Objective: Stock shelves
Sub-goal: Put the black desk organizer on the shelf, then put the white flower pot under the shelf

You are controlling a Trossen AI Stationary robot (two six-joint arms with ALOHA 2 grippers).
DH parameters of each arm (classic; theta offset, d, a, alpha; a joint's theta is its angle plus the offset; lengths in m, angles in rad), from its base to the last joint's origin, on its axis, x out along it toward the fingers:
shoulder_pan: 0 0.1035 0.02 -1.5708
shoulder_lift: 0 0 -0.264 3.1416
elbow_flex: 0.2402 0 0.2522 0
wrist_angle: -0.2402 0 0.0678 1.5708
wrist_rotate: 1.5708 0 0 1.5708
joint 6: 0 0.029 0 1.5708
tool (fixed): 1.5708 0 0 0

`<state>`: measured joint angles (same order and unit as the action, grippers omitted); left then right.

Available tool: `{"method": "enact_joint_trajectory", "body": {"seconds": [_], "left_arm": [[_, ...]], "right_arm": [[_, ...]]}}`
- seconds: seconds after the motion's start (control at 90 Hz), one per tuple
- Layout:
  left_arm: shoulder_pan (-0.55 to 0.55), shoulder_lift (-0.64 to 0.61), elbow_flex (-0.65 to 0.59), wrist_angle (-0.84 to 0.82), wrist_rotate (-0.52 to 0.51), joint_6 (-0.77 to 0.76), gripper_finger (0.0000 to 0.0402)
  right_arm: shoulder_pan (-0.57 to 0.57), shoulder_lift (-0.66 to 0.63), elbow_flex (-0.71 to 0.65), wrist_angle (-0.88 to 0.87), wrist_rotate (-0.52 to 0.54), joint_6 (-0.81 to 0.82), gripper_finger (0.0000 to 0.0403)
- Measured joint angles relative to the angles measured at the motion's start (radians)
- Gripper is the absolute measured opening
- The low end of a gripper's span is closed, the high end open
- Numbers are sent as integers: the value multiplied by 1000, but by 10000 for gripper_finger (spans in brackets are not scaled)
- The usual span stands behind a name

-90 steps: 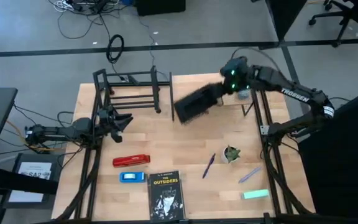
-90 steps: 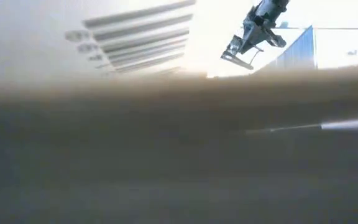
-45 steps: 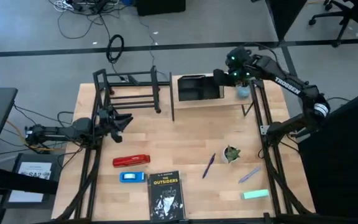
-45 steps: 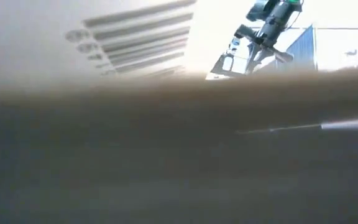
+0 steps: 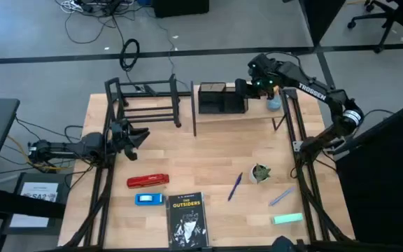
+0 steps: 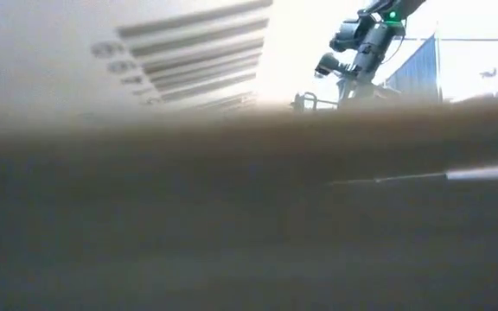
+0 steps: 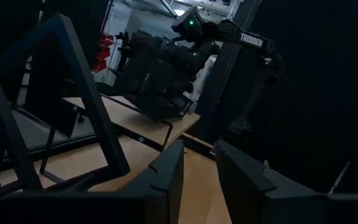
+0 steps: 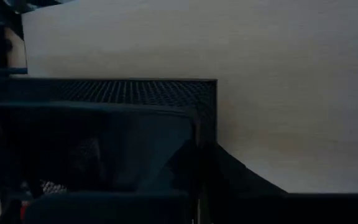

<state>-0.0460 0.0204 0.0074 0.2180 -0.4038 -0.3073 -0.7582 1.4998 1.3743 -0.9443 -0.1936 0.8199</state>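
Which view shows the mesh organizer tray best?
The high view: the mesh organizer tray shows whole on the wood plank shelf, right gripper at its edge. Right wrist view shows only a mesh corner; left wrist view a dark tilted mass; low view almost nothing.

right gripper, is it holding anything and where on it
The right gripper grips the black mesh organizer tray by its right-hand end wall, on the wood-top shelf.

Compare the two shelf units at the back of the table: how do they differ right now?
The black tube-frame rack is an open frame with bare bars; the wood-top shelf has a solid light plank on black legs. The rack holds nothing visible, while the wood-top shelf carries the black mesh organizer, with the right gripper at its edge. The rack stands nearer the left gripper. Both stand upright.
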Motion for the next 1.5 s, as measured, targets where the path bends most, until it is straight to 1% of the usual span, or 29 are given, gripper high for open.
{"method": "enact_joint_trajectory", "body": {"seconds": [0.167, 0.278, 0.656, 0.811, 0.911, 0.989, 1.111, 1.178, 1.256, 1.378, 1.5], "left_arm": [[0, 0, 0, -1, 0, 0, 76], [0, 0, 0, -2, 0, 0, 76], [0, 0, 0, -7, 0, 0, 76], [0, 0, 0, -8, 0, -16, 76], [0, 0, 0, -7, 0, -17, 76], [0, 0, 0, -6, 0, -18, 76], [0, 0, 0, -2, 0, -19, 76], [0, 0, 0, -2, 0, -19, 76], [0, 0, 0, -2, 0, -19, 76], [0, 0, 0, 1, 0, -19, 76], [0, 0, 0, 1, 0, -19, 76]], "right_arm": [[1, 0, 0, 14, 11, -1, 3], [2, 0, 0, 17, 23, -1, 15], [4, -11, 0, 58, 35, -33, 105], [12, -84, 0, 147, 35, -105, 126], [25, -158, 0, 200, 42, -145, 129], [50, -227, 0, 237, 78, -182, 128], [133, -332, 0, 259, 161, -309, 126], [205, -377, 0, 258, 207, -393, 126], [309, -411, 0, 257, 222, -482, 126], [495, -416, 0, 254, 225, -571, 125], [687, -368, 0, 221, 226, -701, 124]]}}
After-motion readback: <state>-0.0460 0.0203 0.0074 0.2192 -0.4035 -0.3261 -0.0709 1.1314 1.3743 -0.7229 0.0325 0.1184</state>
